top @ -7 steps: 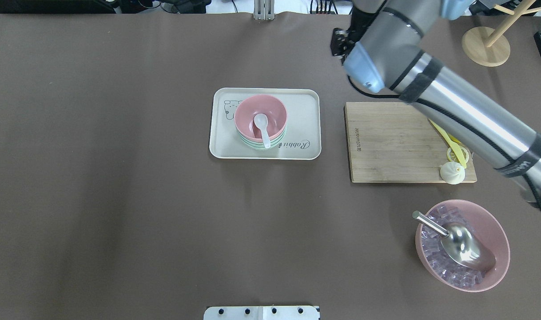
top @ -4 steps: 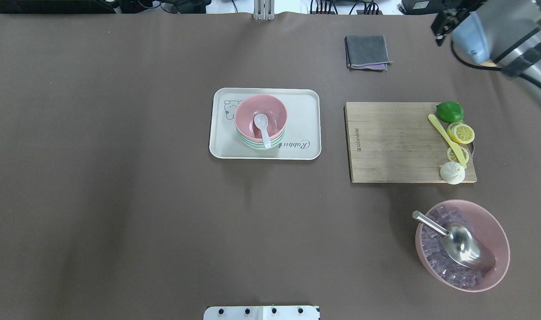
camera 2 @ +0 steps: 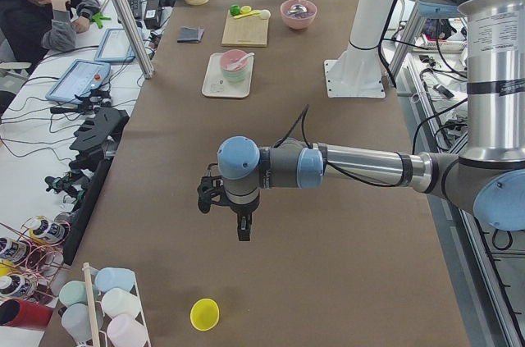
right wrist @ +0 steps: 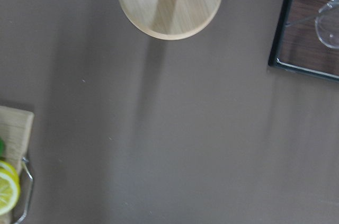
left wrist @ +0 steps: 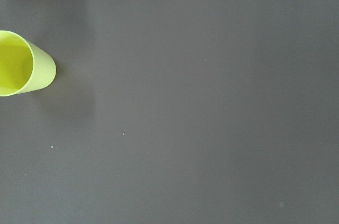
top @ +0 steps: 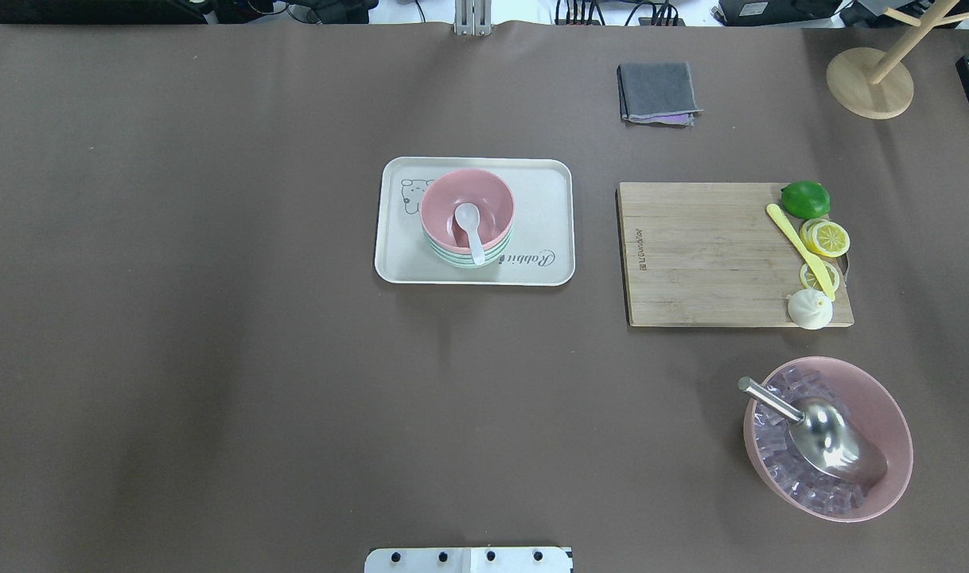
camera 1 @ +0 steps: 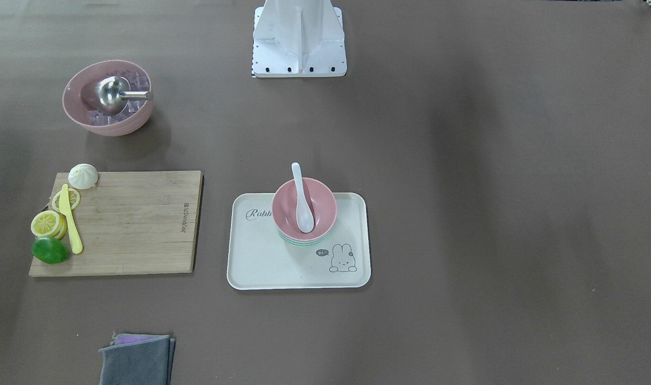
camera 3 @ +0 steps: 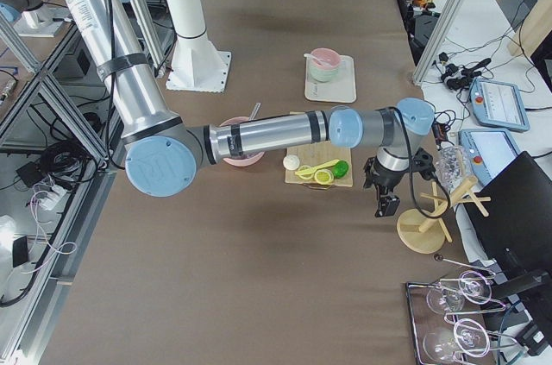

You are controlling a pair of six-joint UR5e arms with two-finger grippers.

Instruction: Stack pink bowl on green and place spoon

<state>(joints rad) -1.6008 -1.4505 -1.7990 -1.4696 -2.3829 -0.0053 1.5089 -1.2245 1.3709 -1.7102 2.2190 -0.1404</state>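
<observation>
The pink bowl (top: 484, 195) sits stacked on the green bowl (top: 470, 262) on the cream tray (top: 548, 199). The white spoon (top: 470, 231) lies inside the pink bowl, its handle over the rim; it also shows in the front-facing view (camera 1: 301, 198). My left gripper (camera 2: 243, 228) shows only in the exterior left view, far from the tray over bare table. My right gripper (camera 3: 386, 201) shows in the exterior right view, past the cutting board near a wooden stand. I cannot tell whether either is open or shut.
A wooden cutting board (top: 707, 255) holds a lime, lemon slices, a yellow knife and a bun. A large pink bowl (top: 890, 414) with ice and a metal scoop stands near it. A grey cloth (top: 658, 93), a wooden stand (top: 869, 82) and a yellow cup (left wrist: 21, 70) are about.
My right arm has swung away to the right and left the overhead view. The bowls, spoon and tray have not moved.
</observation>
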